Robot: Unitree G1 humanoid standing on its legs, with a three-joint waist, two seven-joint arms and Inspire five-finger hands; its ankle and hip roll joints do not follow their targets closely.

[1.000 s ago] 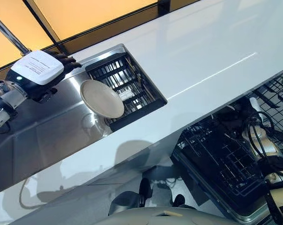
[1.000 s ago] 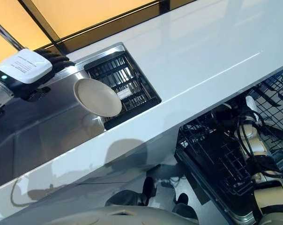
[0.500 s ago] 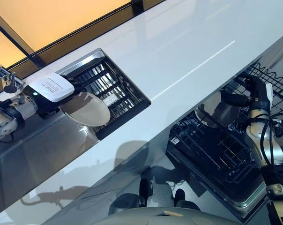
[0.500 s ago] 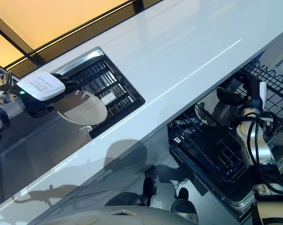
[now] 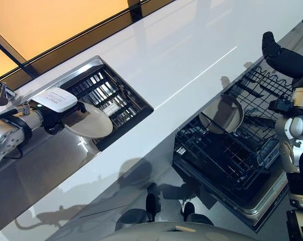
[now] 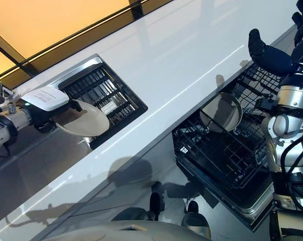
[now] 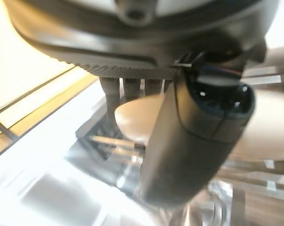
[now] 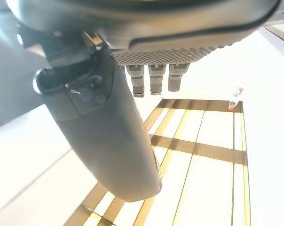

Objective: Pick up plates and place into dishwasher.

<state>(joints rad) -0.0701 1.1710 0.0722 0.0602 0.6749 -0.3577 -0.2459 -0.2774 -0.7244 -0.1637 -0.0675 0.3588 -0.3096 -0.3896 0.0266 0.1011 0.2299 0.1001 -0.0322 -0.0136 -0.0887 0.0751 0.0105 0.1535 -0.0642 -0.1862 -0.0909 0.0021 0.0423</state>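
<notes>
The left hand (image 5: 55, 103) is closing its fingers (image 7: 132, 87) and thumb on the rim of a pale plate (image 5: 88, 125), which still lies nearly flat in the sink (image 5: 51, 160), just beside the black rack (image 5: 111, 98) set in the sink's right end; a rim grip probably leaves the plate free to slot on edge. A second plate (image 5: 222, 114) already stands tilted in the dishwasher rack (image 5: 226, 155) below the white surface (image 5: 191, 55). The right hand (image 6: 272, 56) hangs above that rack, fingers relaxed and empty

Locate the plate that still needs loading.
In the left eye view the plate sits at the left, in the sink with the left hand closing on it, beside the dark rack.
</notes>
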